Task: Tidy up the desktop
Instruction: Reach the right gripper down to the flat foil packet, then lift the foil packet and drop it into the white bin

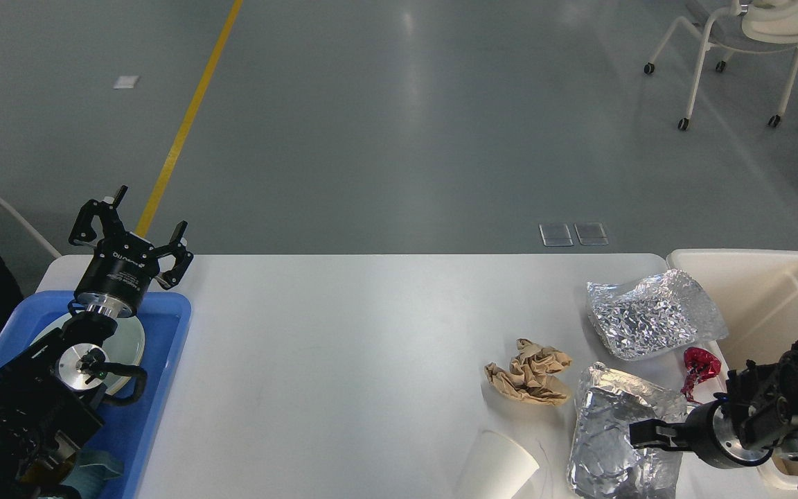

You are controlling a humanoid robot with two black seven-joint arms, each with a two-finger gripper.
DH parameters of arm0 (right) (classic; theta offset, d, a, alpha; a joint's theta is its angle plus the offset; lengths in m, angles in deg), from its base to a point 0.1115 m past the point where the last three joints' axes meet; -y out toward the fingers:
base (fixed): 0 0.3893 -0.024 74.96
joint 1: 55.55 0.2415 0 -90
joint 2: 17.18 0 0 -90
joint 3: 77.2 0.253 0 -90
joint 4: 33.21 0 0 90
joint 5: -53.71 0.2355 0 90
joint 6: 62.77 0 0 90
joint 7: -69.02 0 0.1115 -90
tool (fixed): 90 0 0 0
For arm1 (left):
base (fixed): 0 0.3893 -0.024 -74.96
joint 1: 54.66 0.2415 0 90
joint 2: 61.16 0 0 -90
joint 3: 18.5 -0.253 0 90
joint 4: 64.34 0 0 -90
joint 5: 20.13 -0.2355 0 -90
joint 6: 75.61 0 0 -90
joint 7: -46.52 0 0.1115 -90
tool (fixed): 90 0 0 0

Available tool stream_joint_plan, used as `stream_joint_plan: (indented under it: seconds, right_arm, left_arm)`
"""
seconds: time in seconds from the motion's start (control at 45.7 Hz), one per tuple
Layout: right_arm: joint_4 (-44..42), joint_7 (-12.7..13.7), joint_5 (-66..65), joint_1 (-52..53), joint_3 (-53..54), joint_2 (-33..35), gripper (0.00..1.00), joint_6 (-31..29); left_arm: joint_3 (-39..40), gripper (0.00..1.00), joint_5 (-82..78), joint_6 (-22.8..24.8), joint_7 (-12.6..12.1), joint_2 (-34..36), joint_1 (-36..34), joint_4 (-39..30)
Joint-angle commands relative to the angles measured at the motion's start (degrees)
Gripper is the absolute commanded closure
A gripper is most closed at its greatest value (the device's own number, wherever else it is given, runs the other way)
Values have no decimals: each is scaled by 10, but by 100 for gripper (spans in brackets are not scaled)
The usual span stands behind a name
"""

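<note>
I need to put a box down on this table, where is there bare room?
The desktop is bare across its middle, between the blue tray on the left and the crumpled brown paper. The right end is crowded: a foil bag, a foil tray, a red wrapper, a paper cup.

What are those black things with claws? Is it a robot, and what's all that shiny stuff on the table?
Yes, it is a robot, and the picture is taken from its head, looking down at its own two black arms. Each arm ends in a two-finger pincer. The left pincer is open and empty, raised above a blue tray with a plate in it. The right pincer is low over a foil tray; whether it is open is hard to tell. On the white desktop lie rubbish: a crumpled foil bag, a ball of brown paper, a red wrapper and a white paper cup. The cream bin on the right is probably for the rubbish.
</note>
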Motion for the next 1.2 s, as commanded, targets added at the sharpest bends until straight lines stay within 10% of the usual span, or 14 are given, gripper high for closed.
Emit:
stream_joint_plan:
  seconds: [0.0,0.044,0.569,0.832,1.182]
  right_arm:
    - [-7,-9,5,-9,5,-7,87,22]
    - [-9,-4,4,-9,5,-12,100,22]
    - [10,21,15,4,5,-8,100,26]
    - [211,18,7,274,-69,60,100,20]
    - [213,-8,-81,792,-152,80,100,-403]
  left_arm:
    - [0,0,0,0,-1,0,0,0]
    - [0,0,0,0,-1,0,0,0]
    - [0,0,0,0,0,0,0,0]
    - [1,0,0,0,0,0,0,0]
    - [1,0,0,0,0,0,0,0]
